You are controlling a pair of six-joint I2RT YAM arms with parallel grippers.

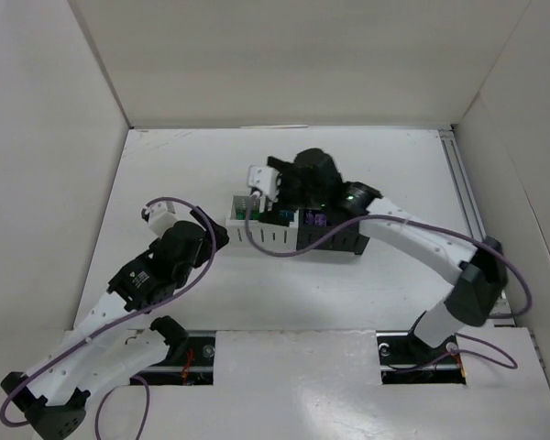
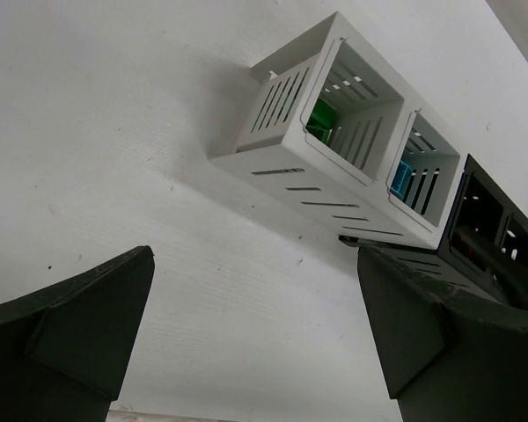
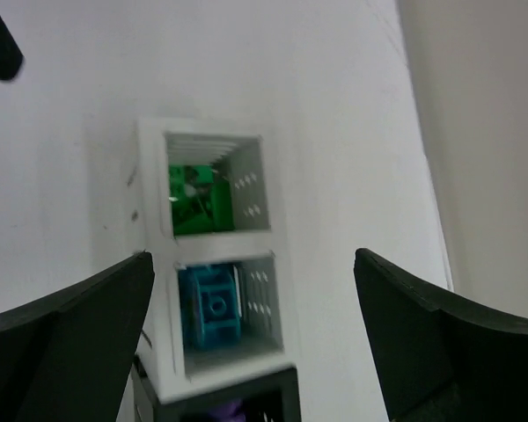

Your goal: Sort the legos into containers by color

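A row of small containers stands mid-table: two white ones (image 1: 249, 223) and black ones (image 1: 335, 240). In the right wrist view the far white container (image 3: 150, 176) holds green legos (image 3: 194, 200), the nearer one a teal lego (image 3: 213, 303), and a black one a purple lego (image 3: 229, 411). Purple also shows in the top view (image 1: 313, 220). My right gripper (image 3: 253, 259) is open and empty above the white containers (image 1: 273, 194). My left gripper (image 2: 255, 255) is open and empty over bare table, just left of the row (image 1: 216, 235). The left wrist view shows the green (image 2: 321, 114) and teal (image 2: 403, 180) legos.
White walls enclose the table (image 1: 165, 165) on the left, back and right. A metal rail (image 1: 463, 183) runs along the right edge. The black container (image 2: 493, 229) sits at the right end of the row.
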